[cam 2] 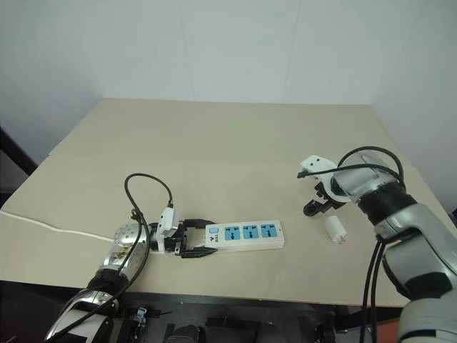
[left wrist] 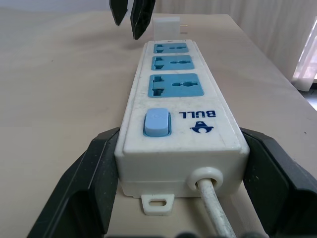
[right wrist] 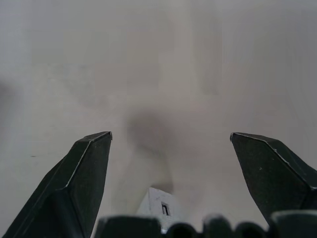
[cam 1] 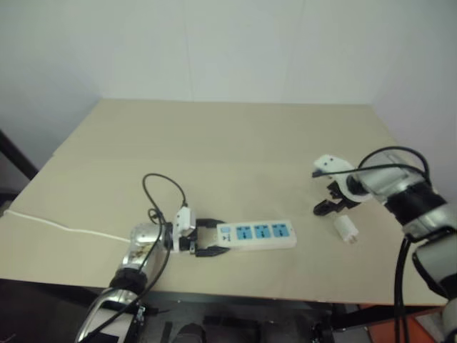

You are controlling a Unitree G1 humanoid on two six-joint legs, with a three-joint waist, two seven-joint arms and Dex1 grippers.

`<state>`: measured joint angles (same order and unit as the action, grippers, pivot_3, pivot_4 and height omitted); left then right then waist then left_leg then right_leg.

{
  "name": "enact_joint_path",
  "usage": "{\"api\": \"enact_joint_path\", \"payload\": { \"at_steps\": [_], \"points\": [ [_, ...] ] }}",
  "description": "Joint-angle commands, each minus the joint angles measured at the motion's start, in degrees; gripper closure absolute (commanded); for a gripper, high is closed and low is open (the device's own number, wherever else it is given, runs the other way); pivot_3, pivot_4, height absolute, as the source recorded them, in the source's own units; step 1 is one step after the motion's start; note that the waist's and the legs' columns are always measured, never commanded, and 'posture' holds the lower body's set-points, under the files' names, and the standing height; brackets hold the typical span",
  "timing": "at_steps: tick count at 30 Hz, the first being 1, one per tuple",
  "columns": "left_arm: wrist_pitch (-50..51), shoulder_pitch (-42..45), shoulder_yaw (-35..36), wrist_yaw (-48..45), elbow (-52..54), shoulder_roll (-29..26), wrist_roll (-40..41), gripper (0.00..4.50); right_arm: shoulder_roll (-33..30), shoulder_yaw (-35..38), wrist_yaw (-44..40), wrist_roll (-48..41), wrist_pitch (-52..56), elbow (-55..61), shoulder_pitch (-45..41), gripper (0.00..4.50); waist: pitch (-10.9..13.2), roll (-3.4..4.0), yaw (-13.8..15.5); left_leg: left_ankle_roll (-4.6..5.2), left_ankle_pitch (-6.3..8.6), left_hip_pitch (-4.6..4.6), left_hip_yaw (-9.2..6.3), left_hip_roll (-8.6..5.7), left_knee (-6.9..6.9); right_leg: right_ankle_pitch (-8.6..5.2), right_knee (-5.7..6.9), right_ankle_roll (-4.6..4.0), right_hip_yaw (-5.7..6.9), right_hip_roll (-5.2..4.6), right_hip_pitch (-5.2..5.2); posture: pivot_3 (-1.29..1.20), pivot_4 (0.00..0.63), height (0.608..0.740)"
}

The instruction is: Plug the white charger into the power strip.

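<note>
Charger, small white rounded plastic block (cam 2: pixel 334 229), lies just below my wide-open, empty right end effector (cam 2: pixel 319 201); my left end effector (cam 2: pixel 193 241) brackets the long white power strip (cam 2: pixel 244 235).

left arm: stretched low and level, pointed rightward
left gripper (cam 1: pixel 207 240): fingers clamped either side of something
right arm: bent inward, angled down
right gripper (cam 1: pixel 334 203): jaws spread wide, nothing held
</note>
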<state>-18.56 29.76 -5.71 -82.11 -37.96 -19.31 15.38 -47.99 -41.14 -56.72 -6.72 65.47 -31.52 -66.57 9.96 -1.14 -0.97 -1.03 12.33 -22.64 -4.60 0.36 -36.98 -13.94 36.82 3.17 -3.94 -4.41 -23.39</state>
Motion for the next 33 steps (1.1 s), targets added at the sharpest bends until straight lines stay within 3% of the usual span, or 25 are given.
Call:
{"api": "enact_joint_path", "payload": {
  "at_steps": [1, 18, 33],
  "points": [
    [0.09, -0.93, -0.86, -0.5, 0.17, -0.35, -0.89, 1.24, -0.22, 2.19, -3.25, 1.64, 2.22, -4.19, -2.74, 0.0, 0.0, 0.01, -0.02, 0.0, 0.0, 0.0, 0.0, 0.0, 0.0, 0.0, 0.02, 0.0, 0.0, 0.0, -0.01, 0.0, 0.15, 0.74],
    [-2.87, 0.2, -2.06, -1.09, -4.84, 1.0, -2.19, 1.24, 2.69, 5.76, -4.91, 3.22, 11.32, -11.72, -3.42, 0.0, -0.1, 0.24, -0.21, 0.0, 0.0, 0.07, 0.0, -0.04, -0.02, 0.0, 0.15, 0.01, -0.01, -0.02, 0.02, 0.0, 0.15, 0.74],
    [-4.52, 0.57, -2.11, -1.78, -7.31, 1.41, -2.35, 1.24, 1.66, 6.34, -4.65, 2.45, 15.26, -6.36, 0.49, 0.0, -0.24, 0.48, -0.21, 0.0, 0.0, 0.12, -0.01, -0.05, -0.02, -0.01, 0.17, 0.02, -0.02, -0.01, 0.06, 0.0, 0.15, 0.74]
  ]
}}
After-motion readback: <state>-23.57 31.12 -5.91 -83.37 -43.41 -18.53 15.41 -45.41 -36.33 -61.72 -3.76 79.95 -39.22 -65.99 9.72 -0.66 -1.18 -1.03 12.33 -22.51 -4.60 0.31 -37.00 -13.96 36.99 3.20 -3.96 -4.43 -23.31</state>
